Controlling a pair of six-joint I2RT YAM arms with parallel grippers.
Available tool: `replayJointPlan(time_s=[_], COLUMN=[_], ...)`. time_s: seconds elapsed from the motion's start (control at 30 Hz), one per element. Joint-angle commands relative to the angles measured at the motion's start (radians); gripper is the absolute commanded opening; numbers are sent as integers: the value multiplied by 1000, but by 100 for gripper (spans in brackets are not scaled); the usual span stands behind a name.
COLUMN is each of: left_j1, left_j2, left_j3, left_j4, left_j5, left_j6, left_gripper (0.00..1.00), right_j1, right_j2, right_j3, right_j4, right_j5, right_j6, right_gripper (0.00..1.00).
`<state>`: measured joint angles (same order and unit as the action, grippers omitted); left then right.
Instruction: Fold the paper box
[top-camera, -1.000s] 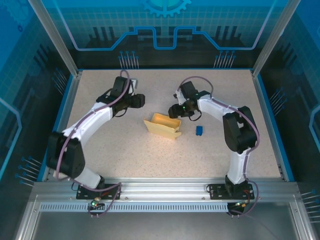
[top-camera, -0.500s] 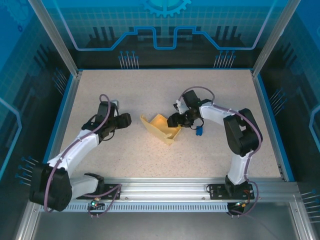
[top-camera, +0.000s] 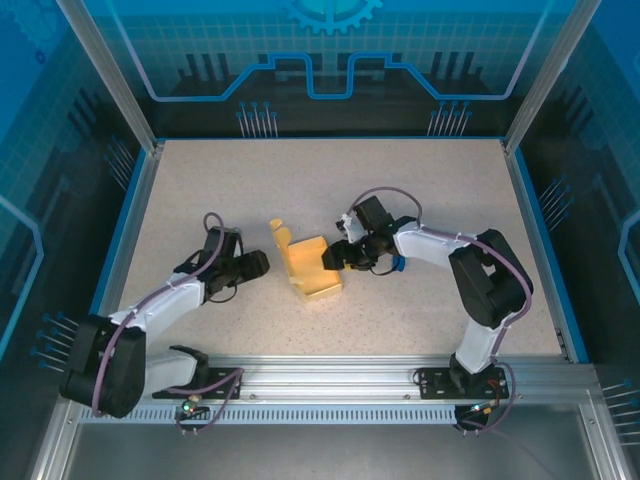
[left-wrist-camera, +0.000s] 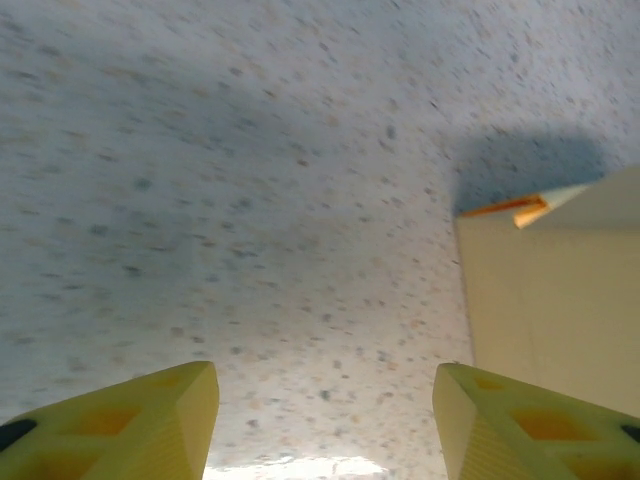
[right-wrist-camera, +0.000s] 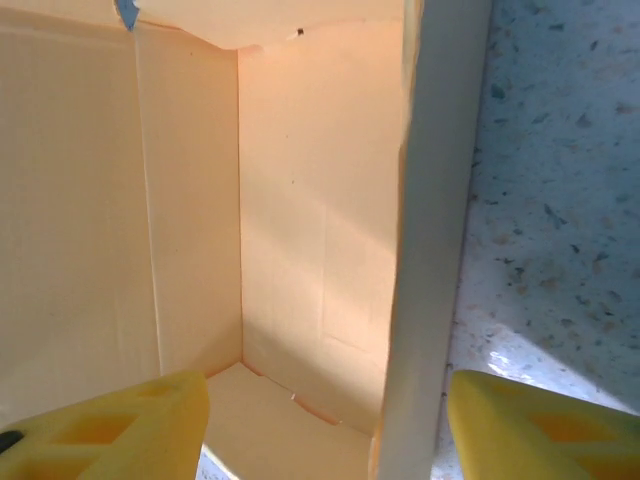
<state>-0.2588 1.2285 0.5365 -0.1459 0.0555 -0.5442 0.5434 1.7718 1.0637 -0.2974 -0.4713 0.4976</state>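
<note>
A speckled pale table (top-camera: 200, 180) with a blue border carries everything. The left arm (top-camera: 160, 300) lies low across the near left part of it. The right arm (top-camera: 450, 245) bends in from the right, its wrist reaching toward the middle.

The paper box (top-camera: 305, 270) sits near the middle of the table, between the two arms. It is pale yellow card, partly formed, with its open side facing up. A flap (top-camera: 280, 232) sticks up at its far left corner. In the left wrist view a flat wall of the box (left-wrist-camera: 560, 290) stands at the right edge, with the table's bare surface beside it.

The left fingers (top-camera: 258, 265) are just left of the box and apart from it. In the wrist view these fingers (left-wrist-camera: 140, 420) are spread open, with nothing between them but the table. The right fingers (top-camera: 332, 257) are at the box's right side. Seen from the wrist, they (right-wrist-camera: 110, 425) are spread apart and straddle one wall of the box (right-wrist-camera: 200, 200). One finger is inside the hollow and the other outside over the table, and neither presses on the card.

A small blue object (top-camera: 397, 265) lies just beside the right arm's wrist, partly hidden by it.
</note>
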Motion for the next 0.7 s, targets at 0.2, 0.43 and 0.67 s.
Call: replayJointPlan(time_s=[0.2, 0.43, 0.67], left_j1=[-92, -124, -138], left_j2=[177, 310, 363], left_j3=[65, 179, 259], left_j4=[172, 205, 195], left_j5=[93, 107, 104], left_j6=[-81, -65, -37], left_gripper=[57, 57, 57], right_j1=[-102, -133, -190], right_j2=[-127, -212, -283], right_j3=[-6, 29, -24], right_j4=[-99, -327, -385], right_j5=[142, 497, 652], right_j6=[-40, -130, -113], right_gripper=[66, 66, 67])
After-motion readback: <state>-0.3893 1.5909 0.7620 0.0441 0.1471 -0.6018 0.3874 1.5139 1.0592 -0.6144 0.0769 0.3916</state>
